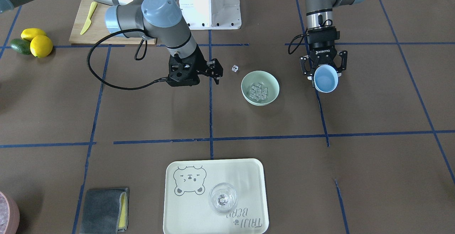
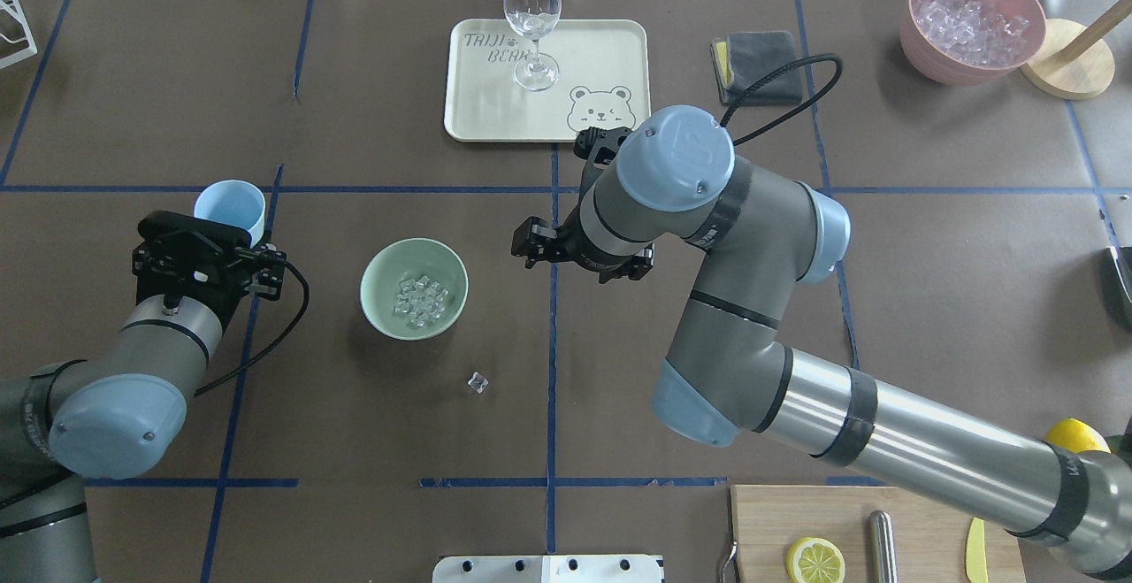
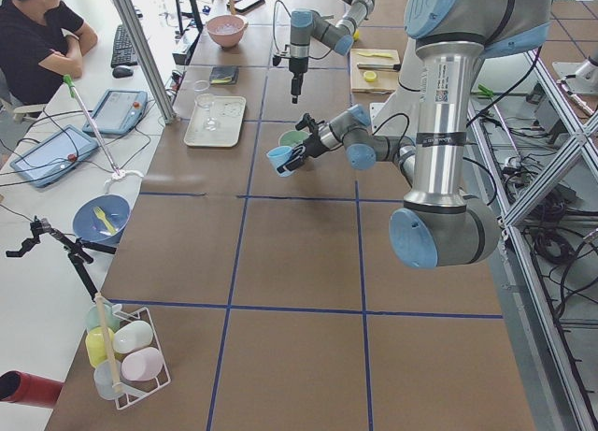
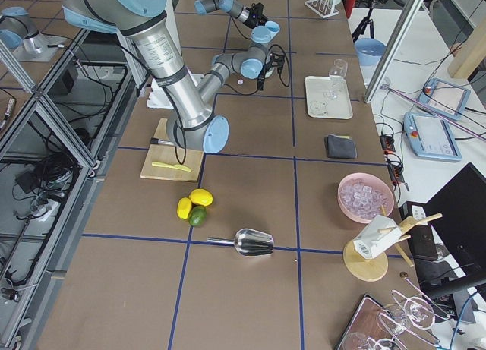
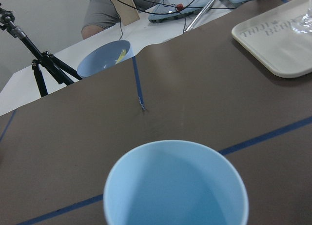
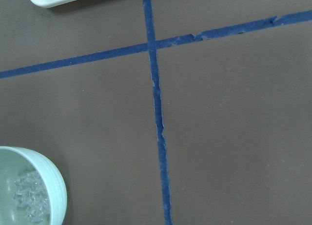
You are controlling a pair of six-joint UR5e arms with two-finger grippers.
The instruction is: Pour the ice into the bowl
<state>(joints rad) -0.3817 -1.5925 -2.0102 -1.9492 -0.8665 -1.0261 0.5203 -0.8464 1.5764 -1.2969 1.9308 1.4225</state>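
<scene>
The pale mint-green bowl (image 2: 378, 302) stands on the table left of centre and holds a heap of clear ice cubes (image 2: 421, 298). It also shows in the front view (image 1: 247, 85) and the right wrist view (image 6: 54, 186). One stray ice cube (image 2: 478, 381) lies on the table near the bowl. My left gripper (image 2: 228, 229) is shut on the light blue cup (image 2: 230, 204), held left of the bowl. The cup (image 5: 175, 186) looks empty inside. My right gripper (image 2: 523, 243) is open and empty, hovering just right of the bowl.
A cream tray (image 2: 601, 52) with a wine glass (image 2: 532, 26) stands at the far middle. A grey cloth (image 2: 753, 54) and a pink container of ice (image 2: 971, 21) are far right. A cutting board (image 2: 920, 530) is near right, and lemons (image 1: 35, 42) lie beside it.
</scene>
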